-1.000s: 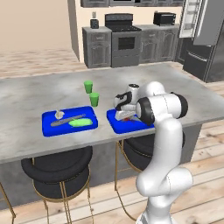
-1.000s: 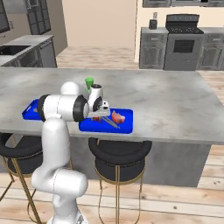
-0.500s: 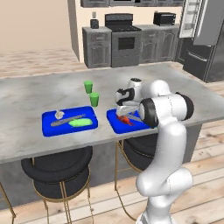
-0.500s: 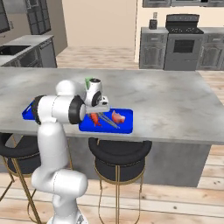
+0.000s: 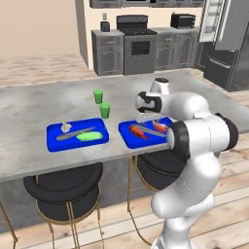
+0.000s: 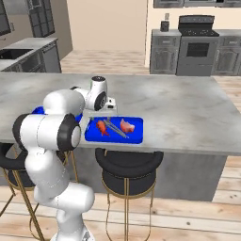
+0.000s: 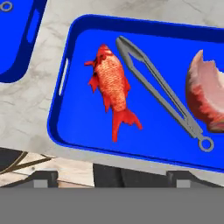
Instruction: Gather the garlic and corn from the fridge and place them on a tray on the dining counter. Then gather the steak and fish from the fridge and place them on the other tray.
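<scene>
A: Left tray (image 5: 55,141), what is held?
B: Garlic (image 5: 65,127) and corn (image 5: 91,136), beside tongs, sorted as produce.
A: Right tray (image 7: 78,127)?
B: Fish (image 7: 111,89) lies flat left of tongs (image 7: 162,93); steak (image 7: 205,97) at right. Meat is kept separate.
A: Arm?
B: Gripper (image 5: 144,116) is poised above the right tray, spread wide, nothing gripped.

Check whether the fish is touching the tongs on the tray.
Apart. In the hand view, a strip of bare blue tray runs between the fish and the tongs along their whole length.
</scene>
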Robot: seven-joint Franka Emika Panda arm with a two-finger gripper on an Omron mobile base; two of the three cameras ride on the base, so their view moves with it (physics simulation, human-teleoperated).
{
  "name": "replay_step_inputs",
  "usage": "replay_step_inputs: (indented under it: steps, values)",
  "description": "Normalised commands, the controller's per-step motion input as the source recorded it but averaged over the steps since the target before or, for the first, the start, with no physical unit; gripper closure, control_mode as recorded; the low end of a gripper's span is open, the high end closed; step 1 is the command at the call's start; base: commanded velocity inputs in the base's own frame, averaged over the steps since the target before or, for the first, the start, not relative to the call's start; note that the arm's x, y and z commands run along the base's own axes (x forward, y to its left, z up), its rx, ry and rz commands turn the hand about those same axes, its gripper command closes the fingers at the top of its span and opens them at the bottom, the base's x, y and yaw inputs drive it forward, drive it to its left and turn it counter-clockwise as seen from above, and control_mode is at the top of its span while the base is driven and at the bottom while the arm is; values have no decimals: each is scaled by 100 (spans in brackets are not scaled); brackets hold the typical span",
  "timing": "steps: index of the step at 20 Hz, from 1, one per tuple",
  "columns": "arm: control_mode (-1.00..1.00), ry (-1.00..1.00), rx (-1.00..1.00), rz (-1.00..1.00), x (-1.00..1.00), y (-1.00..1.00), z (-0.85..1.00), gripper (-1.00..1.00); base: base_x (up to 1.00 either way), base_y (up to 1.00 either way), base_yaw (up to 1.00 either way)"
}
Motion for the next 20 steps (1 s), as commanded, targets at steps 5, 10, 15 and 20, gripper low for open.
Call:
replay_step_inputs:
  steps: [5, 10, 15, 20]
  values:
    - [-100, -10, 4, -20, -100, -9, 36, -100, 0, 0, 0]
    - [-100, -8, 5, -12, -100, -1, 39, -100, 0, 0, 0]
    - [-100, -6, 0, -10, -75, 0, 10, -100, 0, 0, 0]
    - [-100, -10, 0, -4, -42, 0, 2, -100, 0, 0, 0]
